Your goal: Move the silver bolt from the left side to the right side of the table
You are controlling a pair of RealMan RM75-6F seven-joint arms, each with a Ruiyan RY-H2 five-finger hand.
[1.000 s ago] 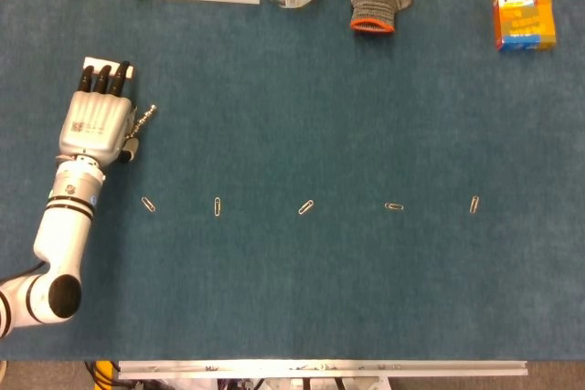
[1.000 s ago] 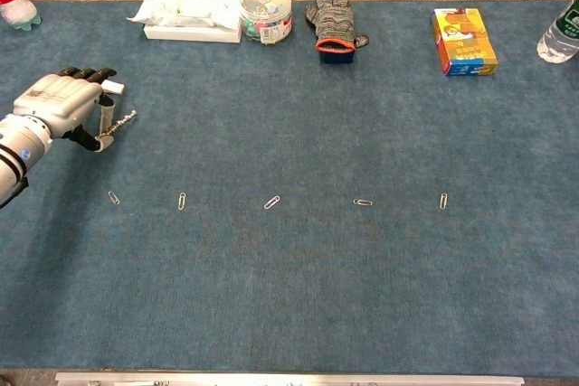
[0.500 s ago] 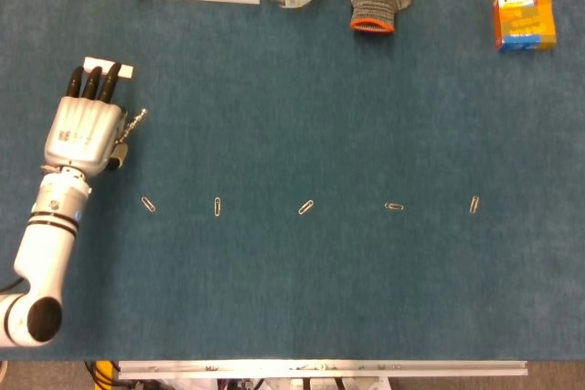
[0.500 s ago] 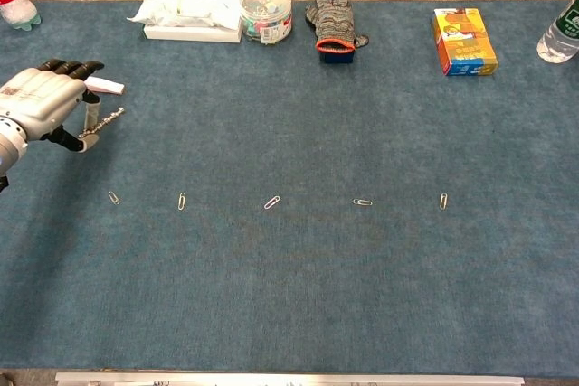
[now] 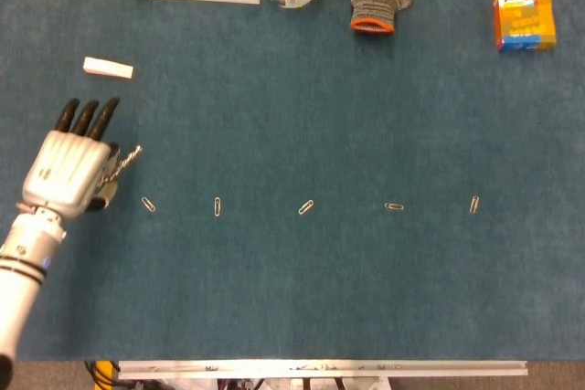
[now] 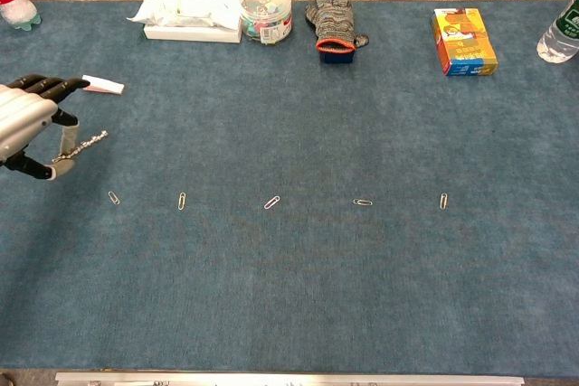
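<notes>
So you've one bolt (image 5: 122, 163) pinched in your left hand (image 5: 66, 169) — other fingers straight — and five paper clips (image 5: 305, 207) in a row; the arm's cut off.

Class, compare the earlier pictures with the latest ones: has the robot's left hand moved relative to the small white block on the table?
Yes. The left hand, pinching the silver bolt, has drawn back toward the table's near edge, uncovering the white block it overlapped before.
</notes>
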